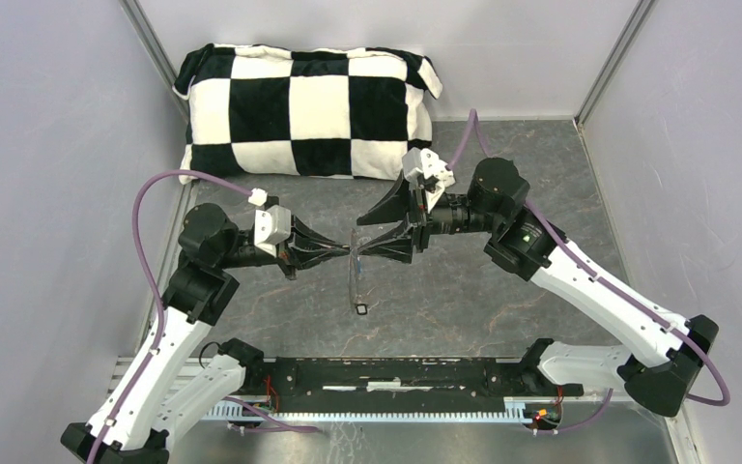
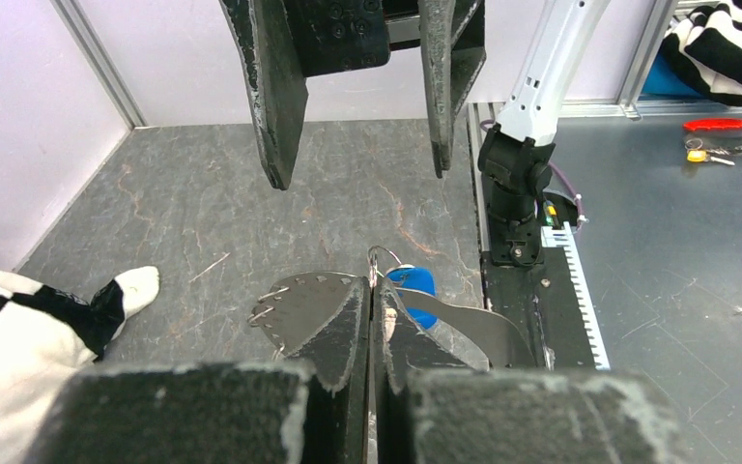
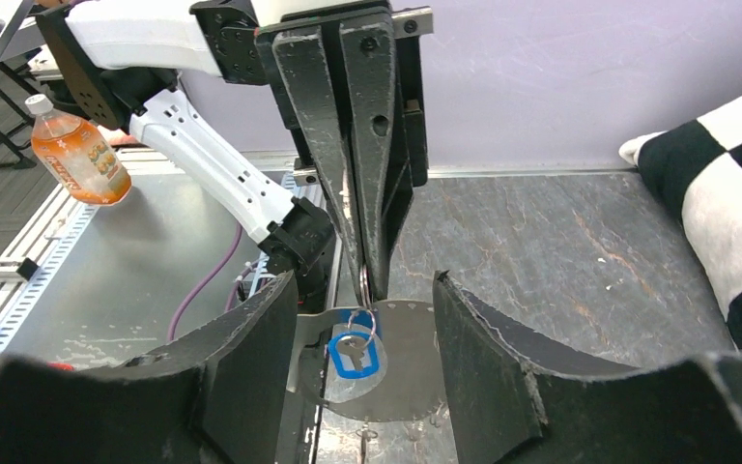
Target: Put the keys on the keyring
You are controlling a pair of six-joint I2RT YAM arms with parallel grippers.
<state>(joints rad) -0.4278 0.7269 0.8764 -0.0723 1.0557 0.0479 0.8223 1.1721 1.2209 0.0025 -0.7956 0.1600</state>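
My left gripper (image 1: 348, 253) is shut on the top of the keyring (image 1: 356, 280), a grey round with a beaded edge that hangs edge-on above the table. A black-headed key (image 1: 359, 309) dangles at its bottom. In the right wrist view the blue-headed key (image 3: 356, 354) hangs from a small ring in front of the keyring (image 3: 411, 382). My right gripper (image 1: 359, 237) faces the left one, open. Its fingers (image 3: 251, 367) stand on either side of the left fingertips and the keyring, touching neither. The left wrist view shows the blue key (image 2: 413, 282) beside the shut left gripper (image 2: 372, 290).
A black-and-white checkered pillow (image 1: 309, 106) lies against the back wall. Side walls close in the grey table (image 1: 541, 174). The black rail (image 1: 396, 372) with the arm bases runs along the near edge. An orange bottle (image 3: 77, 150) stands outside the cell.
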